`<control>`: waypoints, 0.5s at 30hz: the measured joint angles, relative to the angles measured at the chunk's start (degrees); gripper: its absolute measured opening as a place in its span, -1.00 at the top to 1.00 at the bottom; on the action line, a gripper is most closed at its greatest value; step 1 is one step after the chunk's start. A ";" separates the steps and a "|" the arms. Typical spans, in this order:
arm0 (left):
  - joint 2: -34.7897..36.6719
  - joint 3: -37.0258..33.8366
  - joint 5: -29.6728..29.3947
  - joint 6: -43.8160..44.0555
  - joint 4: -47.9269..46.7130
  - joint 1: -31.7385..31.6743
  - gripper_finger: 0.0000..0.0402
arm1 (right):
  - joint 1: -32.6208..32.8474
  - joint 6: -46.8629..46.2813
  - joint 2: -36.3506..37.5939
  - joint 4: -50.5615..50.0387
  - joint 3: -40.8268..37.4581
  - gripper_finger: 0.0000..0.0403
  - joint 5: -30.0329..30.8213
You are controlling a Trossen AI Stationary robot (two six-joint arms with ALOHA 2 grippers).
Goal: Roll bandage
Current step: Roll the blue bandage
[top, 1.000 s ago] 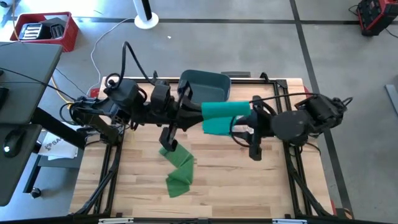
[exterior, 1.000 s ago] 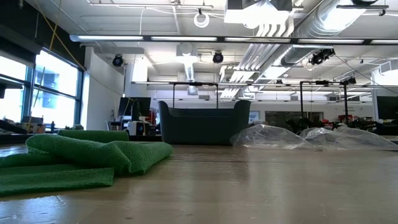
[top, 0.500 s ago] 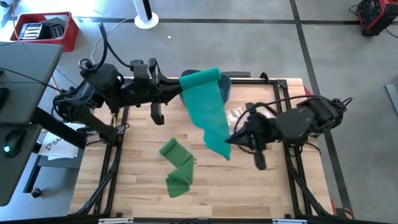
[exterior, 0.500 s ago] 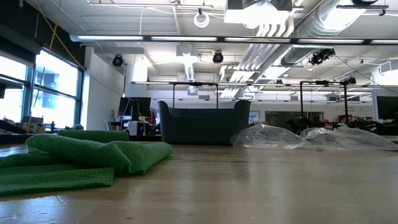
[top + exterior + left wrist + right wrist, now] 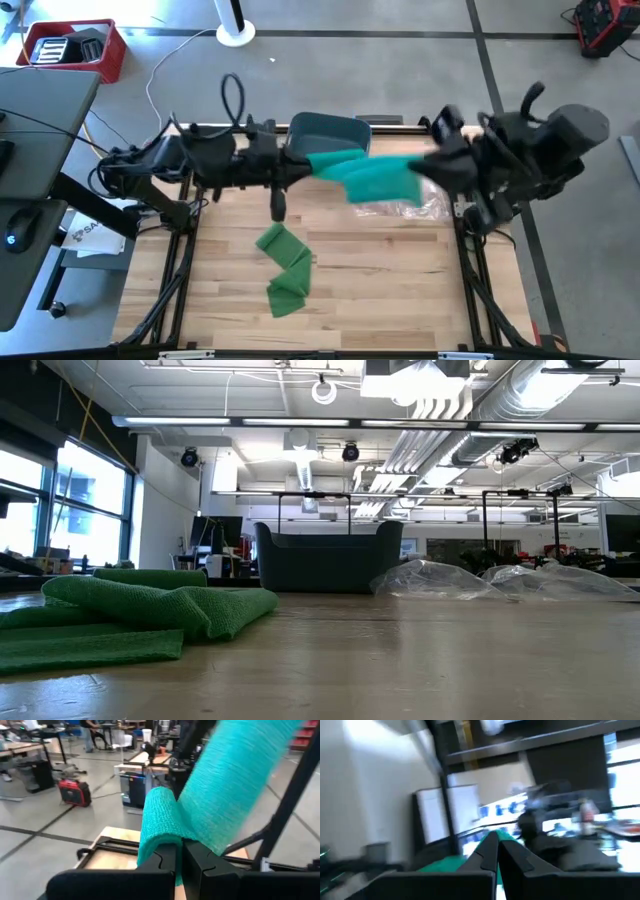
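A teal bandage (image 5: 365,176) hangs in the air over the table's far middle, spanning between my two grippers. My left gripper (image 5: 300,166) is shut on its left end, and my right gripper (image 5: 428,170) is shut on its right end. In the left wrist view the teal bandage (image 5: 220,785) runs away from the shut fingers as a wide band. A green bandage (image 5: 283,266) lies loosely folded on the wooden table (image 5: 400,290) near its left middle. The low view shows the green bandage (image 5: 120,610) but neither gripper. My left gripper pinches a folded-over part of the teal bandage at its left end (image 5: 159,832) between its two fingers. The fingers lie about level and come from the table's left. The bandage is lifted clear of the table and stretches toward the other gripper. My right gripper pinches the bandage's right end (image 5: 492,839) between its two shut fingers, coming from the table's right. The view is blurred, so I cannot tell one layer from several. The end is held clear of the table.
A dark bin (image 5: 330,136) stands at the table's far edge, just behind the teal bandage. Crumpled clear plastic (image 5: 405,206) lies under the bandage's right half. A red crate (image 5: 72,48) sits on the floor at the far left.
My grippers were close together with the teal bandage bunched between them. The left gripper swung toward the far left, and the bandage spread out into a long hanging band. My right gripper has since gone up and toward the table's right edge, drawing the bandage out level between the two.
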State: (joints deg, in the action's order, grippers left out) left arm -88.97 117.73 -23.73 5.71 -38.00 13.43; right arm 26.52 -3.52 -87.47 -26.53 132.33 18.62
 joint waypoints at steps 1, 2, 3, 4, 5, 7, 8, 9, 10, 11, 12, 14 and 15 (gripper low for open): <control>-0.38 0.00 1.01 0.09 0.33 0.32 1.00 | -0.49 0.12 0.25 0.16 0.00 1.00 1.90; -0.86 0.00 1.97 0.65 0.42 0.74 1.00 | -0.98 0.12 0.41 -0.16 0.00 1.00 3.52; -1.47 0.00 3.05 1.52 0.62 1.10 1.00 | -1.57 0.04 0.53 -0.74 0.00 1.00 4.98; -1.98 0.00 4.32 2.46 0.73 1.34 1.00 | -2.20 -0.44 0.60 -1.30 0.00 1.00 6.17; -2.44 0.00 5.40 3.43 0.60 1.62 1.00 | -2.82 -0.87 0.62 -1.68 -0.02 1.00 7.06; -3.62 0.00 8.36 5.59 0.64 2.23 1.00 | -4.12 -2.39 0.62 -2.40 -0.02 1.00 8.22; -4.21 0.00 9.90 6.35 0.64 2.42 1.00 | -4.73 -3.29 0.62 -3.13 -0.02 1.00 8.81; -4.85 0.00 11.54 7.39 0.68 2.58 1.00 | -5.40 -4.35 0.62 -4.20 -0.02 1.00 9.84; -5.42 0.00 12.97 8.14 0.65 2.87 1.00 | -6.09 -5.58 0.62 -5.77 -0.02 1.00 11.27; -6.07 0.00 13.97 9.08 0.66 3.15 1.00 | -6.75 -6.81 0.62 -7.75 -0.02 1.00 12.62; -6.59 0.00 14.63 9.89 0.64 3.53 1.00 | -7.40 -8.05 0.62 -10.09 -0.02 1.00 13.69; -7.39 0.00 15.24 11.25 0.59 4.32 1.00 | -8.73 -11.57 0.62 -15.69 -0.04 1.00 14.39; -7.58 0.00 15.37 11.79 0.58 4.67 1.00 | -9.35 -13.43 0.62 -18.80 -0.04 1.00 14.35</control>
State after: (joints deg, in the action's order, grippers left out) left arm -96.54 117.73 -8.36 17.50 -37.42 18.10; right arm 17.17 -16.95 -86.85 -45.33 132.29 32.97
